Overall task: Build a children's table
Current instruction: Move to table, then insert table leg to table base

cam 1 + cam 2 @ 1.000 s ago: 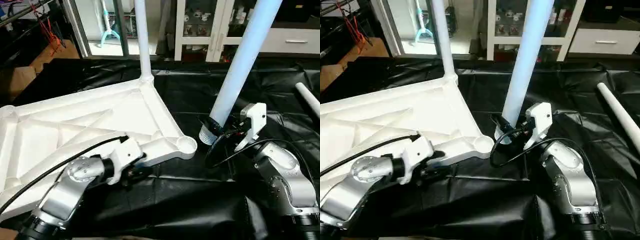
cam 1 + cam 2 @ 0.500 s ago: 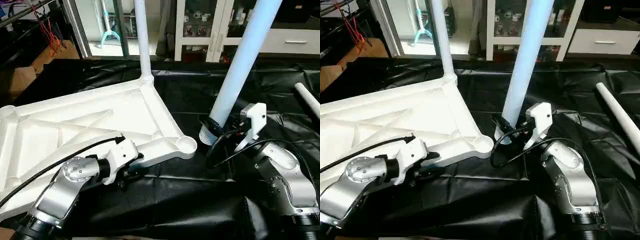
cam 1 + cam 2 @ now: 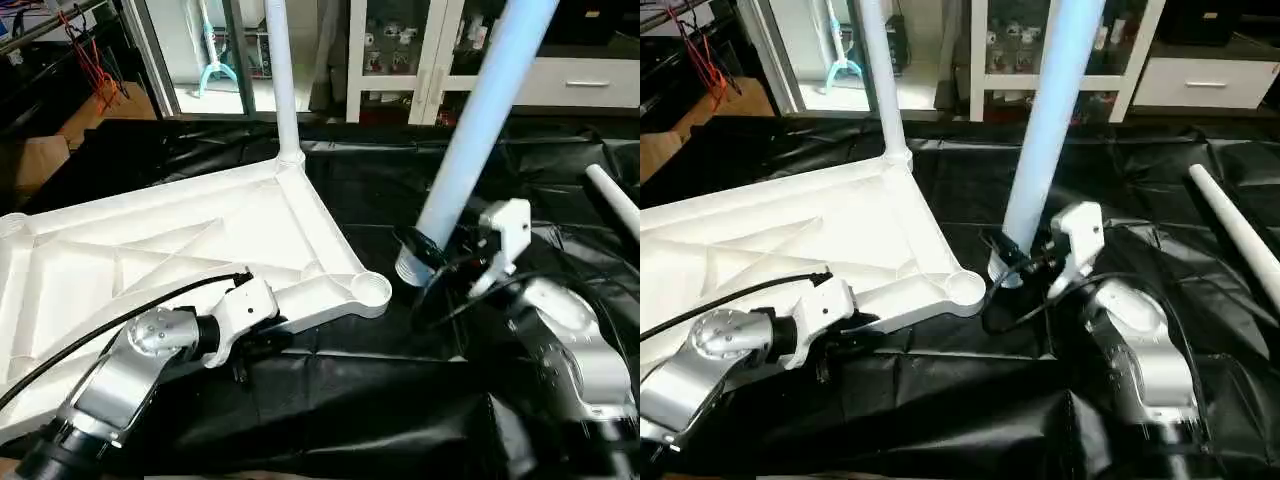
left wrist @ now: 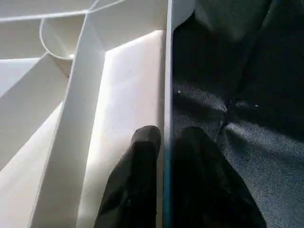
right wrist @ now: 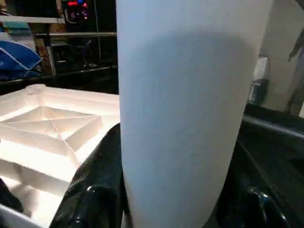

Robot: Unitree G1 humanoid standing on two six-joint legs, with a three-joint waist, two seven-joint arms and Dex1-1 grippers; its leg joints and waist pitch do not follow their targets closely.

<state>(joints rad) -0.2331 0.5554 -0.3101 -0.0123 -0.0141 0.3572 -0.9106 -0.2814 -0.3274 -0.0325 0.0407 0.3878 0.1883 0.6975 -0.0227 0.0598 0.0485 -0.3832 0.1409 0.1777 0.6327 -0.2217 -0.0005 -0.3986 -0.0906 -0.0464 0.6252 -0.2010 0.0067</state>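
1. The black sheet (image 3: 380, 400) is covering the whole work surface, wrinkled and glossy; its near part is disappearing behind the two silver forearms.
2. The white plastic tabletop (image 3: 150, 245) is lying upside down on the left half of the sheet, showing raised diagonal ribs and a round open corner socket (image 3: 372, 291) at its near right corner. Its left end is running out of the picture and part of its near edge is hidden behind the left arm.
3. The held leg (image 3: 1048, 120), a smooth pale tube, is leaning up and away, its upper end cut off by the picture's top. Its ridged lower end is hanging just beside the open corner socket, apart from it.
4. The standing leg (image 3: 282, 75) is rising upright from the tabletop's far right corner, its top also cut off.
5. The loose leg (image 3: 1235, 225) is lying on the sheet near its right edge, only partly in view.
6. The right gripper (image 3: 440, 265) is reaching forward with its jaws closed around the held leg's lower part; the fingers are largely hidden behind the tube.
7. The left gripper (image 4: 164, 142) is stretching low along the tabletop's near edge, its jaws standing narrow on either side of the thin rim wall, one black finger (image 4: 137, 180) inside the tabletop and the other over the sheet.
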